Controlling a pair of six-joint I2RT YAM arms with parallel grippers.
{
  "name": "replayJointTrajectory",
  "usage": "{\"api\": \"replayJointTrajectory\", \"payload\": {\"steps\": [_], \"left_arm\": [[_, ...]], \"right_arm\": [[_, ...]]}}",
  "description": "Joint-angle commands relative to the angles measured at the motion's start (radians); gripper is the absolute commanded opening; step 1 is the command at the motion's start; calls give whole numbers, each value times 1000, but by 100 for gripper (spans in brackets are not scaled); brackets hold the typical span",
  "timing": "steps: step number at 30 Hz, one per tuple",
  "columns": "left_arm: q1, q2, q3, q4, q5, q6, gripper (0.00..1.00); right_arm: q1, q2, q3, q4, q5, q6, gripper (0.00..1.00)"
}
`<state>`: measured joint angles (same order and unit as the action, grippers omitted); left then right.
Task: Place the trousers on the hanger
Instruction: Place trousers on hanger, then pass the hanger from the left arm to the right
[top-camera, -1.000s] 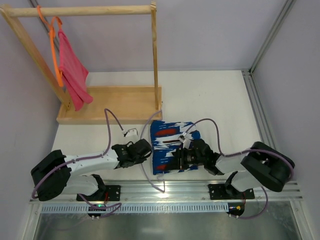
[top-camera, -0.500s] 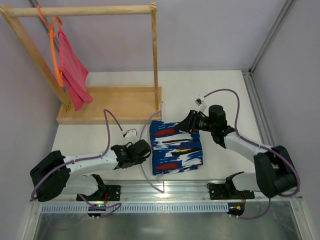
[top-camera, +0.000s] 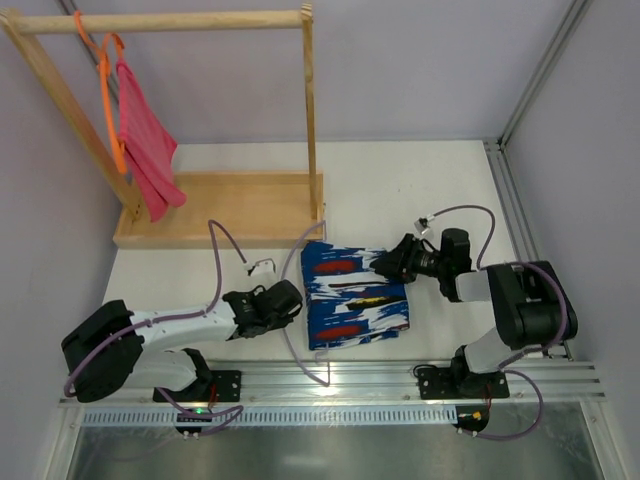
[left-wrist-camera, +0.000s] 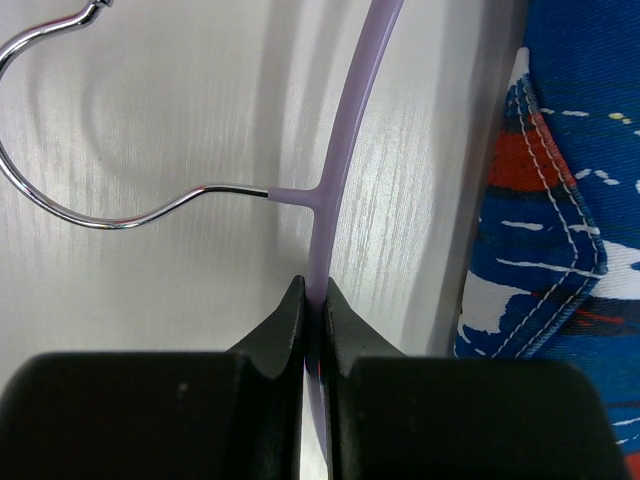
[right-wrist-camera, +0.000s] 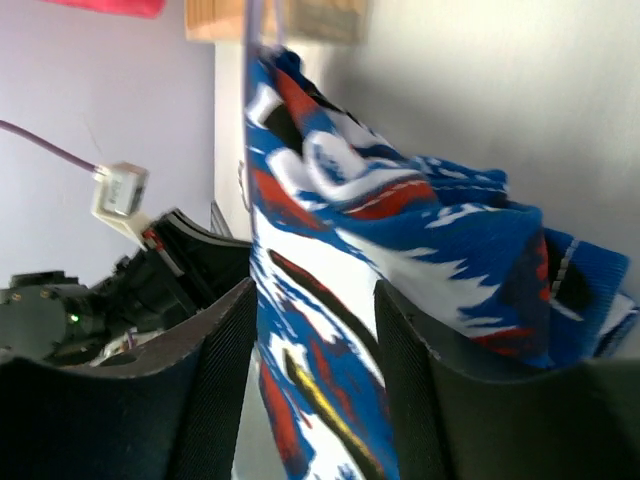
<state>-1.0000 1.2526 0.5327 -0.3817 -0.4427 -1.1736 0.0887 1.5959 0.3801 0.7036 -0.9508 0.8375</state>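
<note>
right end effector (top-camera: 384, 264) wider than before

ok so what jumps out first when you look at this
The folded trousers in a loud blue, white, red and black print lie on the white table between the two arms. The left gripper is pinched shut on the pale lavender hanger beside them, while the right gripper stands with jaws apart at their right edge. At far left a pink-red cloth hangs from an orange hanger on a wooden rack.
</note>
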Motion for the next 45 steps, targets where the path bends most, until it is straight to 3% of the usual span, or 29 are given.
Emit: {"api": "replayJointTrajectory", "payload": {"steps": [1, 2, 4, 9, 14, 16, 19, 25, 28, 31, 34, 35, 36, 40, 45], "left_arm": [[4, -31, -2, -14, -39, -12, 0], [4, -30, -2, -11, -36, -9, 0], [4, -22, 3, 3, -30, -8, 1], [4, 11, 24, 9, -16, -3, 0], [4, 22, 29, 3, -14, -3, 0], [4, 16, 29, -8, -24, -4, 0], [4, 1, 20, -11, -24, -3, 0], [4, -44, 12, -36, -30, 3, 0], [4, -59, 13, -43, -30, 6, 0], [4, -67, 15, -43, -30, 8, 0], [4, -68, 15, -33, -28, 6, 1], [4, -65, 15, -31, -27, 5, 0], [4, -64, 16, -28, -30, 2, 0], [4, -59, 23, -34, -48, -8, 0], [4, -73, 42, -75, -77, -18, 0]], "right_arm": [[8, -233, 78, -301, 99, -162, 54], [20, -311, 107, -402, 99, -175, 54], [55, -347, 176, -450, 99, -186, 54], [103, -268, 276, -449, 83, -173, 49], [115, -75, 214, -271, 78, -152, 48], [102, 80, 262, -277, 77, -204, 48], [33, 189, 315, -213, 78, -183, 47], [-9, 148, 350, -288, 104, -207, 49], [5, 6, 335, -389, 125, -218, 51], [97, -131, 362, -519, 162, -262, 54], [248, -195, 376, -520, 190, -232, 54], [288, -206, 382, -517, 245, -222, 53], [333, -208, 385, -506, 265, -197, 46], [501, -131, 390, -388, 340, -121, 33], [574, 10, 214, -176, 383, -58, 32]]}}
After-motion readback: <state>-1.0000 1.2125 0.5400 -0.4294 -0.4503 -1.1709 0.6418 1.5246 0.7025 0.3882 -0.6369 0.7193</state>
